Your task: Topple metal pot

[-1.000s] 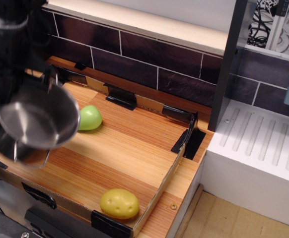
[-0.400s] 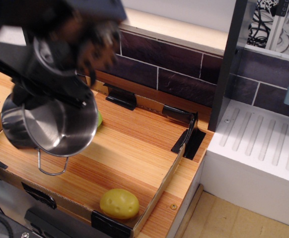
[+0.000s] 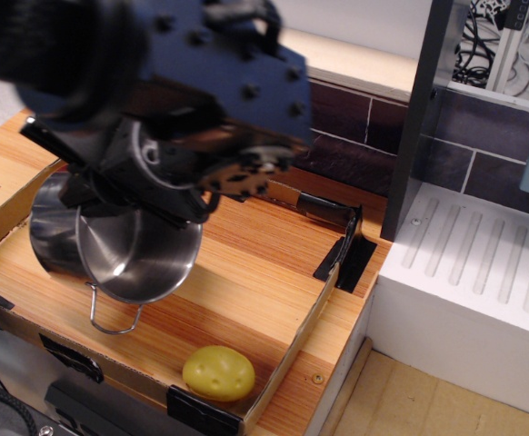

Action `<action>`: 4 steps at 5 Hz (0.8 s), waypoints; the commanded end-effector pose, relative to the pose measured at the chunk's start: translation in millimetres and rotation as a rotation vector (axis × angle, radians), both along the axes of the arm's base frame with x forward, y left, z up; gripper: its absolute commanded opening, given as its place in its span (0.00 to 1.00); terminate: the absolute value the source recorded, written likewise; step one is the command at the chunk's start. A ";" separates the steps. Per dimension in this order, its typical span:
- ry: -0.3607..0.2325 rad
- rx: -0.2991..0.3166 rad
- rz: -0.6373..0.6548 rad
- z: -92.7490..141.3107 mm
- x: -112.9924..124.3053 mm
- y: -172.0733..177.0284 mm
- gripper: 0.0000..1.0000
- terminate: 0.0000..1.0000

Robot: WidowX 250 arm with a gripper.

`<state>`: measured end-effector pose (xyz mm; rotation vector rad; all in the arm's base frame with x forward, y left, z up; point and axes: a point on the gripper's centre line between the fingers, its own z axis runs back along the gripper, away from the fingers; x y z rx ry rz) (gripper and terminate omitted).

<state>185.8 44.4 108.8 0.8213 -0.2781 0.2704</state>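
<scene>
The metal pot point(image 3: 119, 250) is tipped on its side over the left part of the wooden board point(image 3: 255, 272), its open mouth facing the front right. One wire handle point(image 3: 112, 320) hangs below the rim. My gripper point(image 3: 166, 193) is black and comes down from the upper left. It sits at the pot's upper rim and looks shut on it. The arm hides the fingertips and the pot's top edge. I cannot tell whether the pot's side rests on the board.
A yellow potato-like toy point(image 3: 217, 373) lies at the board's front edge. Low cardboard walls with black clips point(image 3: 342, 259) border the board. A white ribbed drainboard point(image 3: 483, 272) and a dark upright post point(image 3: 419, 118) stand to the right. A dark tiled wall point(image 3: 355, 136) runs behind.
The arm has swung right and forward over the board, carrying the tipped pot to the right. The green toy behind the pot is now hidden. The yellow toy has not moved.
</scene>
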 end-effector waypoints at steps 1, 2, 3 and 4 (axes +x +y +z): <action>-0.031 0.015 -0.030 -13.1 7.2 -16.4 0.00 0.00; -0.020 0.051 -0.032 -23.5 6.3 -19.8 0.00 0.00; -0.009 0.070 -0.025 -30.0 1.2 -20.7 1.00 0.00; 0.037 0.016 0.002 -26.6 -1.6 -21.8 1.00 0.00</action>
